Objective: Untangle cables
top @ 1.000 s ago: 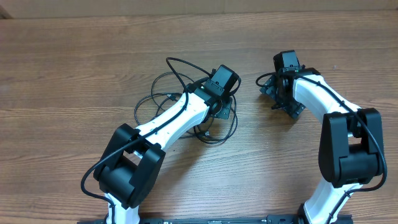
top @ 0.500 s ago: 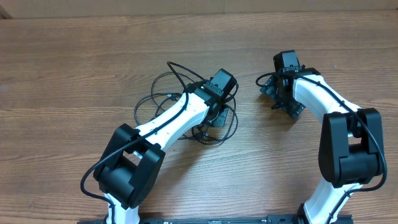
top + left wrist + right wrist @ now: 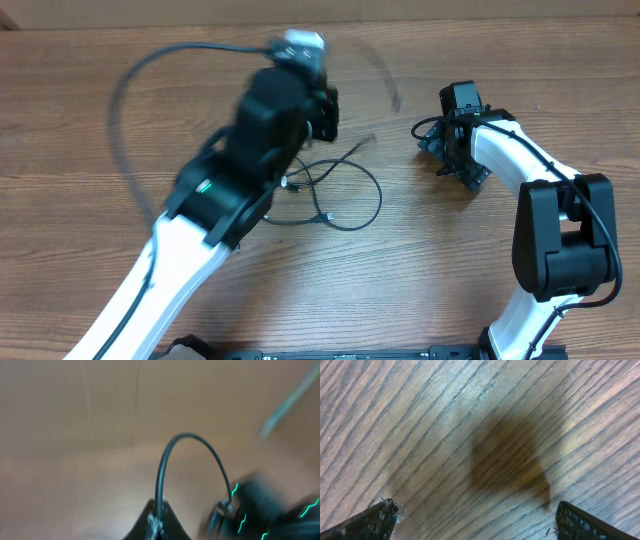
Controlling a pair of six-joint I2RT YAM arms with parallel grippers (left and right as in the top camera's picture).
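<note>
My left arm is raised high and blurred in the overhead view, its gripper [image 3: 322, 112] shut on a thin black cable [image 3: 167, 455]. In the left wrist view that cable arcs up out of the closed tips [image 3: 159, 521] and bends down to the right. A blurred stretch of the lifted cable [image 3: 118, 95] hangs right of the arm. The other cables [image 3: 352, 205] lie looped on the wood below. At the right, my right gripper [image 3: 440, 150] hovers low over bare wood, open [image 3: 475, 522], with nothing between its fingers [image 3: 372, 521].
The wooden table [image 3: 60, 250] fills the view. A pale wall or board runs along its far edge [image 3: 480, 10]. The right arm's base [image 3: 560, 250] stands at the front right.
My left arm has swung sharply up and back from the cable pile, pulling one cable up with it. The remaining loops lie more spread out. The right arm has not moved.
</note>
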